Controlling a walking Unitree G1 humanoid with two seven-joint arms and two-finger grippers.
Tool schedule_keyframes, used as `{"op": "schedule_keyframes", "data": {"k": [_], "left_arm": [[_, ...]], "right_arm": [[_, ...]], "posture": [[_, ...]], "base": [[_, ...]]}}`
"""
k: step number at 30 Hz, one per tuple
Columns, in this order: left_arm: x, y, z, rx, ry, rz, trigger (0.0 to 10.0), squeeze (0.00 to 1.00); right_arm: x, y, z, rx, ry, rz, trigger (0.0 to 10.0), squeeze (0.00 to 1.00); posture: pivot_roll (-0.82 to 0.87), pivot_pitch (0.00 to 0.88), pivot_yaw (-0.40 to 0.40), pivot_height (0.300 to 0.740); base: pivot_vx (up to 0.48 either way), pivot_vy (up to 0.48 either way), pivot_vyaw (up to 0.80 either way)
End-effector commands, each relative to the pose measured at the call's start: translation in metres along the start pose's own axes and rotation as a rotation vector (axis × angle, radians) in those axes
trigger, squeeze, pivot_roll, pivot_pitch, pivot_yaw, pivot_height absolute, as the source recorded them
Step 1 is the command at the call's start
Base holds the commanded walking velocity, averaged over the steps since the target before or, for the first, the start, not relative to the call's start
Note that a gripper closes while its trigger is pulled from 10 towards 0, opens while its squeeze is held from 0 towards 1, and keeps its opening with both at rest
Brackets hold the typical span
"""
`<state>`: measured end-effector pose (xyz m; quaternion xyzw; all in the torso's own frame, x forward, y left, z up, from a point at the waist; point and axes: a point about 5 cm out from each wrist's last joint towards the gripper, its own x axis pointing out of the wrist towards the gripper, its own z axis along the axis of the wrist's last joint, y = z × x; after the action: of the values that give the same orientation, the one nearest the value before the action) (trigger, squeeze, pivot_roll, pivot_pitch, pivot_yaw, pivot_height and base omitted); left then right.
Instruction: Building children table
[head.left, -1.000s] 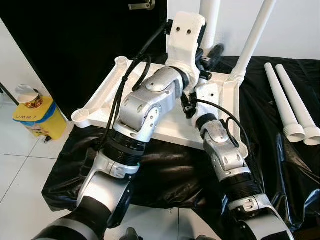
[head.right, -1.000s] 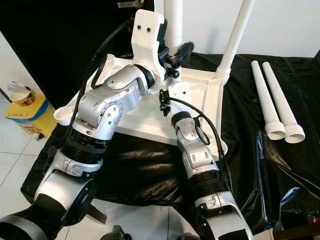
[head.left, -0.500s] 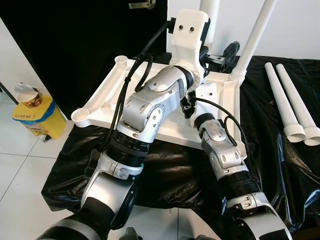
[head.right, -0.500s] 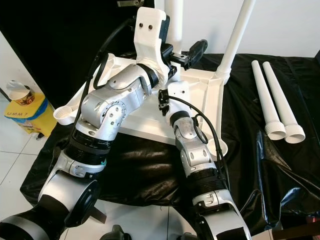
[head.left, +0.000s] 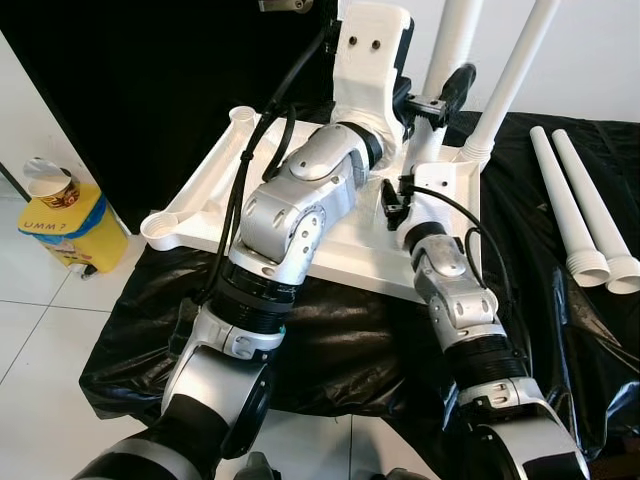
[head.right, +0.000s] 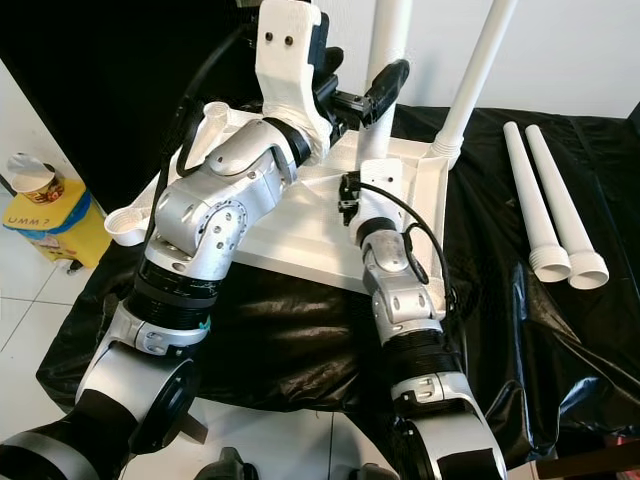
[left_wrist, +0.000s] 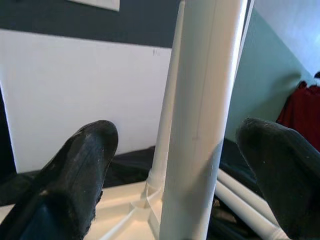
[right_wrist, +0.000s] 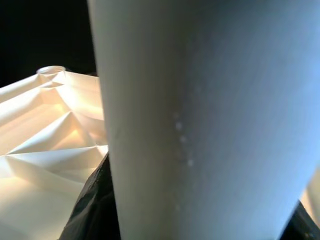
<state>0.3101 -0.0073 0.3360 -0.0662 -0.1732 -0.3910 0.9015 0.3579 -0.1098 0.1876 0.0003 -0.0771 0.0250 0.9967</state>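
Observation:
The white table top lies upside down on a black cloth. At its far edge stands a white leg, leaning slightly. My left gripper is open, with its black fingers on either side of this leg and clear of it. Lower down, by the socket, my right gripper is shut on the same leg, which sits very close in the right wrist view with a dark finger beside it. A second leg stands upright in the far right corner.
Two loose white legs lie side by side on the black cloth at the right. Open corner sockets show on the table top's left side. A yellow bin with a paper cup stands on the tiled floor at the left.
The held leg has shifted to the right and now leans. My left gripper has barely moved, and its fingers flank the leg. My right wrist has moved right with the leg.

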Motion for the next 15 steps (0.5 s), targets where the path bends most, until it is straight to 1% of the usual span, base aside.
{"op": "schedule_keyframes", "data": {"k": [1, 6, 9, 13, 15], "left_arm": [[-0.0003, -0.0006, 0.0061, 0.014, -0.039, 0.007, 10.0, 0.00], [-0.0005, 0.0009, 0.0064, 0.021, -0.049, 0.029, 10.0, 0.00], [-0.0007, 0.0034, 0.0064, 0.031, -0.058, 0.056, 10.0, 0.00], [-0.0006, 0.0044, 0.0065, 0.033, -0.061, 0.065, 10.0, 0.00], [-0.0022, 0.0081, 0.0054, 0.064, -0.069, 0.094, 10.0, 0.00]], "right_arm": [[0.0024, -0.0014, 0.0020, 0.003, -0.009, -0.008, 10.0, 0.00], [0.0026, -0.0018, 0.0019, 0.002, -0.009, -0.011, 10.0, 0.00], [0.0030, -0.0022, 0.0019, -0.001, -0.010, -0.016, 10.0, 0.00], [0.0034, -0.0025, 0.0021, -0.002, -0.011, -0.018, 10.0, 0.00], [0.0037, -0.0061, 0.0024, -0.008, -0.014, -0.031, 10.0, 0.00]], "posture": [[0.11, 0.024, -0.070, 0.740], [0.11, 0.012, -0.076, 0.740], [0.11, 0.025, -0.077, 0.740], [0.11, 0.028, -0.076, 0.740], [0.10, 0.035, -0.069, 0.740]], "base": [[0.000, 0.000, 0.00], [0.000, 0.000, 0.00], [0.000, 0.000, 0.00], [0.000, 0.000, 0.00], [0.000, 0.000, 0.00]]}}
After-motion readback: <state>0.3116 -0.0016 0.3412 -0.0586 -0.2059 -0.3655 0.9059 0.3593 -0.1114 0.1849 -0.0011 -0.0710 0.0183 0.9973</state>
